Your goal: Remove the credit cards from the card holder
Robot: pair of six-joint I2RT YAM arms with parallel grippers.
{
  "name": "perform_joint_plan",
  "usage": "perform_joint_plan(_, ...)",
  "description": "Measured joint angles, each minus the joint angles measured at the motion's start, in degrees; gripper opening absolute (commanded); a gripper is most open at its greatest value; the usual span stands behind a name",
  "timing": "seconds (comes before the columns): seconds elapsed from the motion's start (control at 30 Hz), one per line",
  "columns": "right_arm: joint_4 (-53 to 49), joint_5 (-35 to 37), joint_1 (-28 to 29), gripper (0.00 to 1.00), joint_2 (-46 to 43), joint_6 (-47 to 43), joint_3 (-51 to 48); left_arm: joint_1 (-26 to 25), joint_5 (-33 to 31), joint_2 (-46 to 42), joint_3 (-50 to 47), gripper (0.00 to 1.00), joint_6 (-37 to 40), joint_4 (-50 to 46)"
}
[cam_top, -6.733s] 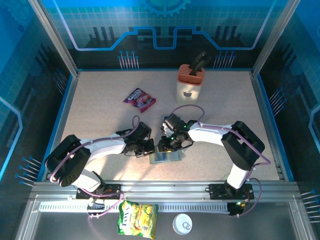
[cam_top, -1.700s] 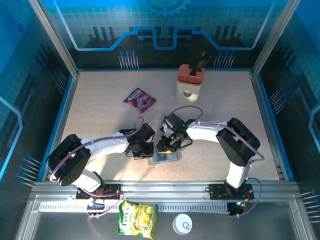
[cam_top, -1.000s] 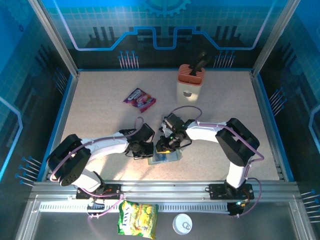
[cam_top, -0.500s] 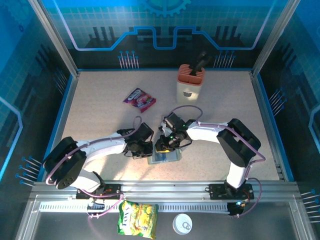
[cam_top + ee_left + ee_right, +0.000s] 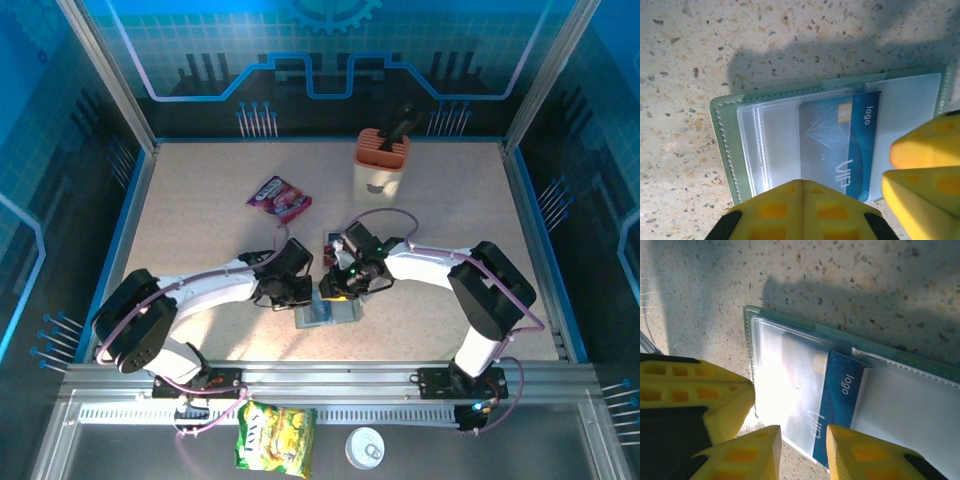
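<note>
Card holder [image 5: 328, 314] lies open and flat on the speckled table [image 5: 200, 220], near the front edge and about midway between the two arm bases, with both grippers down on it. The left wrist view shows the grey-green rim and clear sleeve pockets, with one blue card [image 5: 840, 145] (logo print, VIP script) lying across the middle. Part of it is under the clear sleeve [image 5: 790, 365] and the end with the logo is poking out toward the other panel. No other card visible inside. A small red-and-blue piece [image 5: 329, 240] lies on the table just behind the right arm; it may be a card, too small to tell. Left gripper [image 5: 802, 192] is clenched, fingers pressed together with nothing between them, tips at the holder's near edge, probably pinning it; contact can't be confirmed. Right gripper [image 5: 804, 440] has its jaws part-way apart, at the card's near short edge, and I can't see it clamping anything. Handling, as a judgement: the card is light, thin, stiff and slick, and flat against the plastic, so there is little to bite on from above. The best hold is the exposed end outside the sleeve, pinched across its thickness or dragged along the pocket's opening direction. The sleeve is soft and glossy, may grip the card or lift with it, and is easy to pinch by mistake. The holder is light and will slide or fold unless held down.
</note>
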Motion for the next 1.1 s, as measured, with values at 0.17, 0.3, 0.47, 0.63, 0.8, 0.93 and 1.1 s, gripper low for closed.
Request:
perform_joint_plan(0.17, -0.2, 0.2, 0.0, 0.30, 0.0, -0.1, -0.3, -0.1, 0.8, 1.7, 0.0, 0.00, 0.3, 1.2)
perform_joint_plan(0.3, -0.2, 0.9, 0.0, 0.30, 0.0, -0.4, -0.8, -0.2, 1.3, 2.5, -0.4, 0.00, 0.3, 2.5)
perform_joint_plan(0.47, -0.2, 1.0, 0.0, 0.30, 0.2, -0.4, -1.4, -0.2, 1.2, 2.5, -0.9, 0.00, 0.2, 2.7)
perform_joint_plan(0.63, 0.9, 0.9, 0.0, 0.29, 1.5, -0.4, -2.0, -0.2, 1.2, 2.5, -1.3, 0.00, 0.2, 2.6)
perform_joint_plan(0.8, 2.2, 0.2, 0.0, 0.28, 2.3, -0.3, -2.3, -0.2, 1.2, 2.5, -1.3, 0.00, 0.2, 2.6)
perform_joint_plan(0.93, 4.4, -0.9, 0.0, 0.27, 2.4, 0.2, -3.3, -0.2, 1.2, 2.6, -1.3, 0.00, 0.2, 2.6)
perform_joint_plan(1.1, 5.7, -2.1, -0.4, 0.26, 2.4, 1.0, -4.0, -0.2, 1.2, 2.6, -1.3, 0.00, 0.2, 2.6)
